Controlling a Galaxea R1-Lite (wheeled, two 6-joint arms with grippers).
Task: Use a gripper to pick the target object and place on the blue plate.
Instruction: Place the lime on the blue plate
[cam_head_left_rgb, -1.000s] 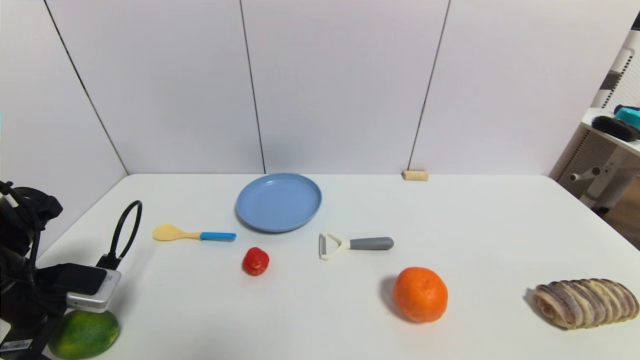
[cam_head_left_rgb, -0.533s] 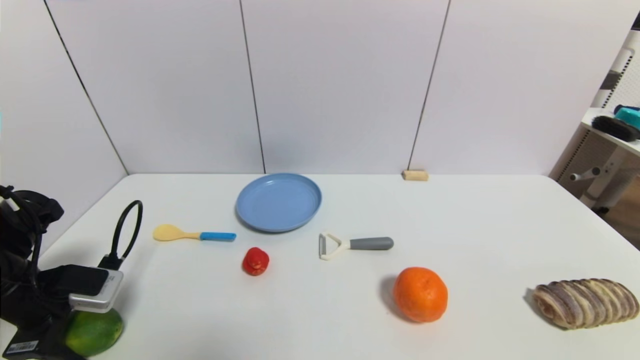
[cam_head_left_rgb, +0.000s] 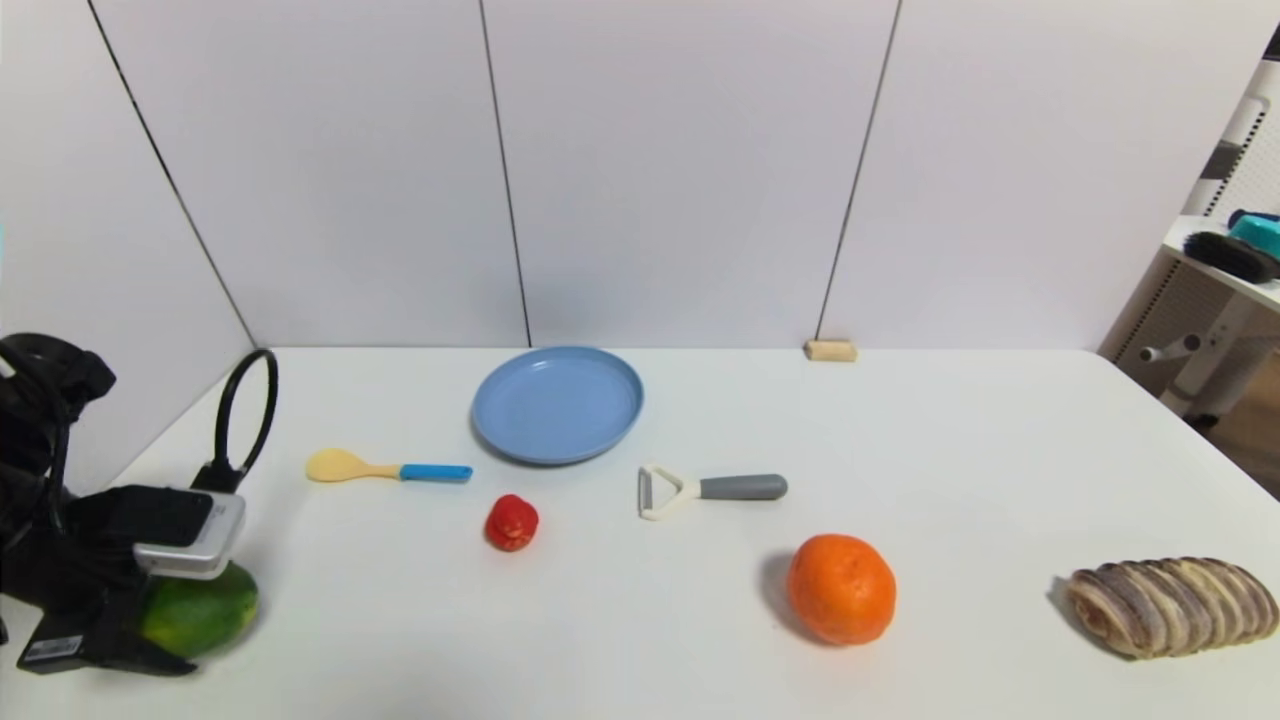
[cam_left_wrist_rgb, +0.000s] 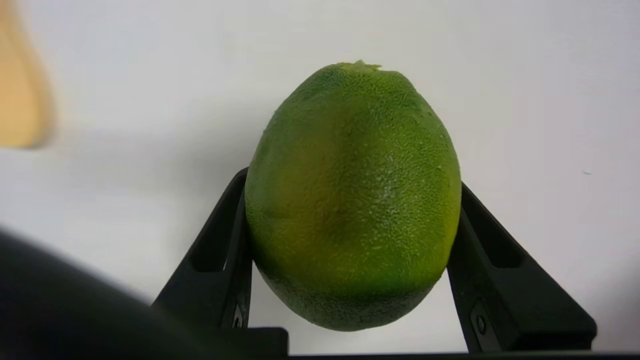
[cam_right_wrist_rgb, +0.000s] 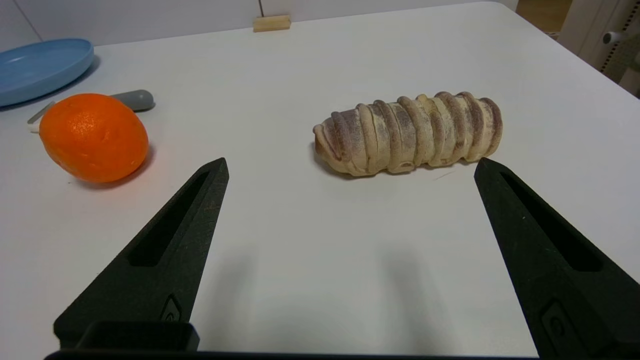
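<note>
Gripping green fruit (cam_head_left_rgb: 205, 612) | left gripper (cam_left_wrist_rgb: 350, 220) | table's (cam_head_left_rgb: 640, 650) near-left edge

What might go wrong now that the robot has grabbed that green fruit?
The left gripper pinches only the lower sides of the round green fruit, so it may slip out during the carry. The way to the blue plate passes above the spoon and red piece; a low carry could knock them.
</note>
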